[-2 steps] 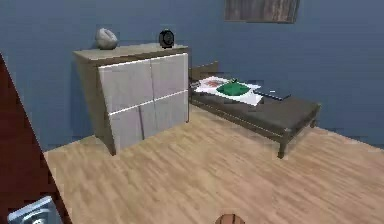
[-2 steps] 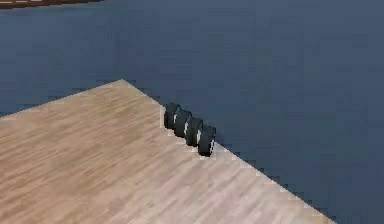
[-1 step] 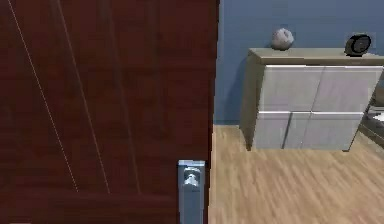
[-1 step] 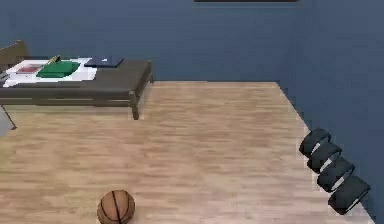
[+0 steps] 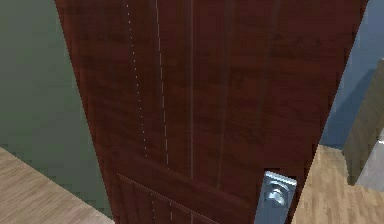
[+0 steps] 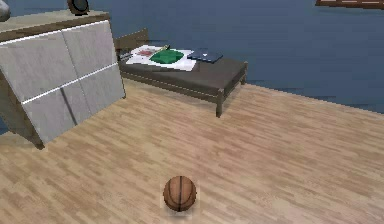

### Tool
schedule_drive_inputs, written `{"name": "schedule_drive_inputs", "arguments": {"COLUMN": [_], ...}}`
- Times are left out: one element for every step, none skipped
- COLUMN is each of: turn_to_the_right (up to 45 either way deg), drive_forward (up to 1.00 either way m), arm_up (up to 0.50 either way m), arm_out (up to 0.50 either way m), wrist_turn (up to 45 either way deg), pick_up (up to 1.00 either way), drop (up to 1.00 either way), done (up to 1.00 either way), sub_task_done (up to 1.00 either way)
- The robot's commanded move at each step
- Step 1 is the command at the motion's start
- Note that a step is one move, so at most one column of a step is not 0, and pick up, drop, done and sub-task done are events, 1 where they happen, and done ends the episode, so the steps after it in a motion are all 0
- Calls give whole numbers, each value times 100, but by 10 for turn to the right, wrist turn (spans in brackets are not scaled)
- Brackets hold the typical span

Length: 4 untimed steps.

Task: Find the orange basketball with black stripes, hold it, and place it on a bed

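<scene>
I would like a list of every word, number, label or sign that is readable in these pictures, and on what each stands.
No text can be read in either view.
Door and its handle plate: plain, no writing.
Basketball on the floor: dark stripes, no legible print.
Flat things lying on the bed: too small to tell any print.
Grey cabinet: no label.
</scene>
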Motion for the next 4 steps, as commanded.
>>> {"name": "schedule_drive_inputs", "arguments": {"turn_to_the_right": [0,0,0,0], "drive_forward": [0,0,0,0], "arm_up": [16,0,0,0], "arm_out": [0,50,0,0], "wrist_turn": [0,0,450,450], "pick_up": [0,0,0,0], "drop": [0,0,0,0], "done": [0,0,0,0], "sub_task_done": [0,0,0,0]}}
